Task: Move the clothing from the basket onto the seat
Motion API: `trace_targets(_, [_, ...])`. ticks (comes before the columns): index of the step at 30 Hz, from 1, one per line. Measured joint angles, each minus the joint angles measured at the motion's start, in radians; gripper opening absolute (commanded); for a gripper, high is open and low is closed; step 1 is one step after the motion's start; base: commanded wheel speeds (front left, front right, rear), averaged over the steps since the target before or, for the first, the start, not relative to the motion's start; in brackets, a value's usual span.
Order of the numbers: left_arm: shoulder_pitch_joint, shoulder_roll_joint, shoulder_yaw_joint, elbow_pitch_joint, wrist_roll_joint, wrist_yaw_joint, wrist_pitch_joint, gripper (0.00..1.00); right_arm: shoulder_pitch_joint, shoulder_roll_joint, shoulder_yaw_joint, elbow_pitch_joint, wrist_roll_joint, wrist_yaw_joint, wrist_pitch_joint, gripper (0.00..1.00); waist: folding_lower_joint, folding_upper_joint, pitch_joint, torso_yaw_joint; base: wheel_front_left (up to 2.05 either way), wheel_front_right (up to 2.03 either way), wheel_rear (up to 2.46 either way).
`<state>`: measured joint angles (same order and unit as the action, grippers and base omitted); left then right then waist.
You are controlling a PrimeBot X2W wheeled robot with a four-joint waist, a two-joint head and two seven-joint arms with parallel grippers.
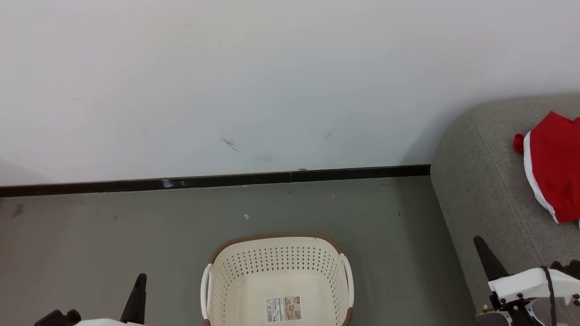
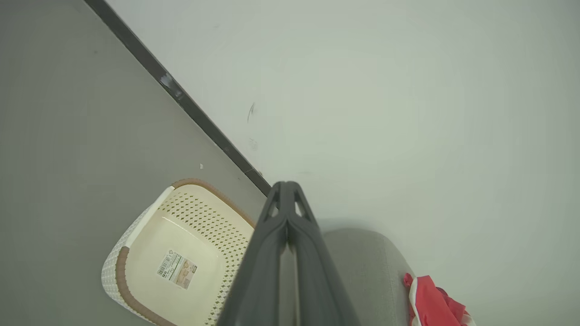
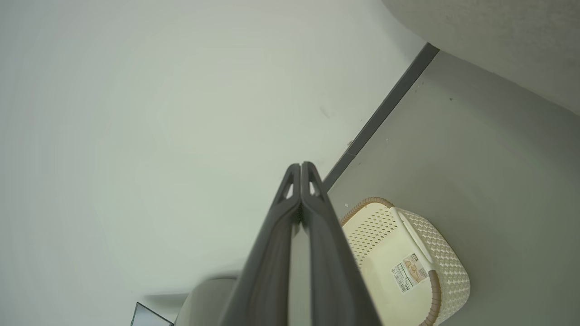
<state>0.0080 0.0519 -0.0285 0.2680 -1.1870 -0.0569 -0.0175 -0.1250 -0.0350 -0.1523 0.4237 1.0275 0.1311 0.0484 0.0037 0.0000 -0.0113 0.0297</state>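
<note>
Your left hand [image 2: 286, 185], right hand [image 3: 301, 165]: closed | basket [image 1: 276, 258]: floor strip [image 1: 398, 253] between it and sofa [image 1: 480, 199] | red clothing [image 1: 555, 167]: near sofa's edge

Clothing [image 1: 553, 167] on seat [image 1: 480, 190]; basket [image 1: 276, 262] leftward
</note>
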Motion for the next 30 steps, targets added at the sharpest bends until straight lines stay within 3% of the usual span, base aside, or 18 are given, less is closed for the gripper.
trace_targets(8, [-0.012,-0.005,0.024,0.004,-0.094,-0.017,0.027,0.0,0.003,0.0,0.0,-0.03,0.128,0.0,0.015,0.0,-0.0023,0.0,0.006,-0.007,0.0,0.0,0.0])
trace_targets(30, [-0.061,-0.015,0.091,0.006,-0.358,-0.059,0.106,0.0,0.015,0.0,-0.005,-0.107,0.487,0.0,0.073,0.0,-0.003,0.0,0.012,-0.026,0.0,0.0,0.0])
